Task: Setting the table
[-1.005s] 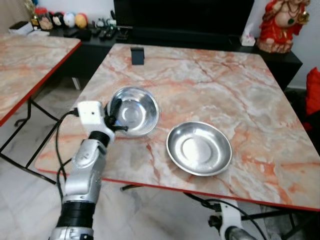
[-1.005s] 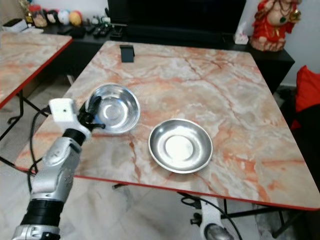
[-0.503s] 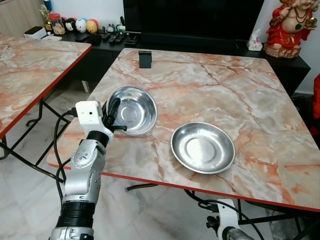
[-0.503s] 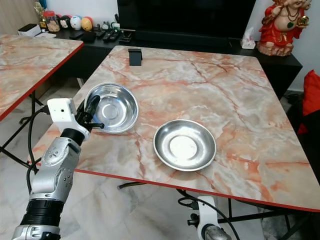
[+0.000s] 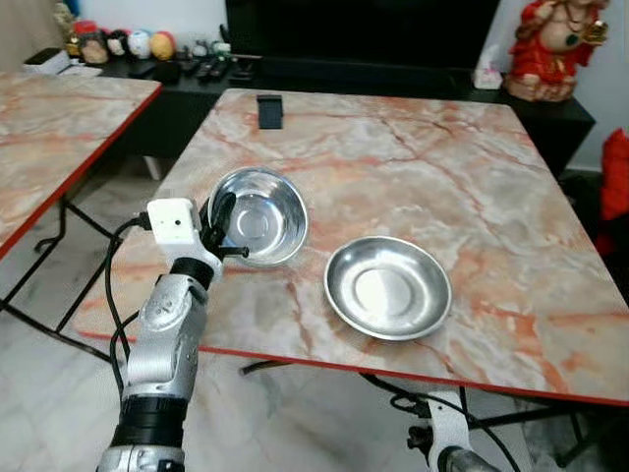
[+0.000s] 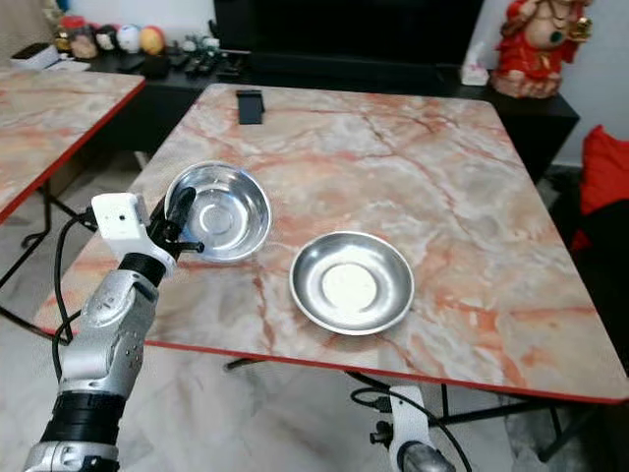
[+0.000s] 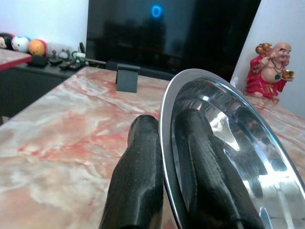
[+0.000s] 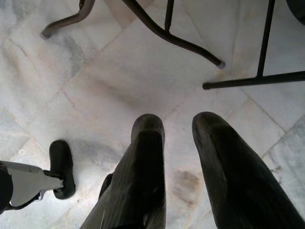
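The left gripper (image 5: 222, 228) is clamped on the near-left rim of the deep round steel bowl (image 5: 260, 214), one finger inside and one outside, at the left of the orange-veined marble counter (image 5: 413, 157). Just right of it sits the shallow round steel plate (image 5: 387, 287). The right gripper (image 8: 178, 157) hangs over the tiled floor (image 8: 109, 81), fingers slightly apart.

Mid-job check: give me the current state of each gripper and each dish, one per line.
left gripper: shut on the steel bowl's rim, one finger inside, one outside.
steel bowl: held tilted above the marble table, empty, gripped at its near-left rim.
steel plate: flat on the table, empty, untouched, apart from the bowl.
right gripper: open, hanging idle over the floor.
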`<state>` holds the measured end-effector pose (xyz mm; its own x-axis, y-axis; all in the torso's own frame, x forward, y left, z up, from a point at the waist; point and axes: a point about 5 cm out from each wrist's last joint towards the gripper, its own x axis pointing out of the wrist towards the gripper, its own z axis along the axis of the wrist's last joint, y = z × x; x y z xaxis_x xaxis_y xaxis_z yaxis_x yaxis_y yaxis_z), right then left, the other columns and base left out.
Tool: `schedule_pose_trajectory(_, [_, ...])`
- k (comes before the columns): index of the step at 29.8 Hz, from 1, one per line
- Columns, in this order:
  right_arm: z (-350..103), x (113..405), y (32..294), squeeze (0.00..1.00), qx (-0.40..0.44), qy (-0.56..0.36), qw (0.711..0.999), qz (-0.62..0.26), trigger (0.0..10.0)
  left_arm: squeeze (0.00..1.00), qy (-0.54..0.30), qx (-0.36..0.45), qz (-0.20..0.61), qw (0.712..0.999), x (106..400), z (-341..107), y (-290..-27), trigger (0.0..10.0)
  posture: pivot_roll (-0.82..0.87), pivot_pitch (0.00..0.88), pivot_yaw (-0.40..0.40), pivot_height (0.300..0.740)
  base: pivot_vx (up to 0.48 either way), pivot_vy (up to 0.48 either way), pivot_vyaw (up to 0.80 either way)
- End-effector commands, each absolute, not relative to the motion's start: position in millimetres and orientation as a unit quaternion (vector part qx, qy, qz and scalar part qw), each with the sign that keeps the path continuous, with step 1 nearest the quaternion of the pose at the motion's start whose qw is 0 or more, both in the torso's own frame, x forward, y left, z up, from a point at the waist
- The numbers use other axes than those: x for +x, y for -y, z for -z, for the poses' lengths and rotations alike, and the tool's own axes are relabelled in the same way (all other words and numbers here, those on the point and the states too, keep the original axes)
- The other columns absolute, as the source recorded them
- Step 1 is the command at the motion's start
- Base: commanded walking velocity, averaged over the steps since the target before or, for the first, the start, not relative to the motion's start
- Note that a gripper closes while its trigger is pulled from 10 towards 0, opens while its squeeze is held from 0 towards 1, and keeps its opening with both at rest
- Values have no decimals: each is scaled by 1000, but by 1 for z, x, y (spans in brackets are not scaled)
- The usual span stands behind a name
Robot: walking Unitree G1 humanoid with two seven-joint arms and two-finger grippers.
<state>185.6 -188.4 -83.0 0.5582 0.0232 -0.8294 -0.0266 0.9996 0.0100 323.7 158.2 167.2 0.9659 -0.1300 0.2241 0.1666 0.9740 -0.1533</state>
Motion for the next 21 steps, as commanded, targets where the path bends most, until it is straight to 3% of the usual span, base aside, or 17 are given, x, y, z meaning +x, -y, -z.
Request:
schedule_pose_trajectory(1, [82,187,190,0,-5,-466,884,-16,10000,0,123,-83,74,986,323,-173,-160,10000,54,0,-38,740,0,0,0])
schedule_pose_trajectory(16, [82,187,190,0,-4,-470,883,-15,10000,0,123,-78,80,986,324,-173,-157,10000,52,0,-36,740,0,0,0])
schedule_pose_trajectory(21, [82,187,189,0,-2,-470,882,-19,10000,0,123,-79,81,986,323,-173,-157,10000,53,0,-36,740,0,0,-511])
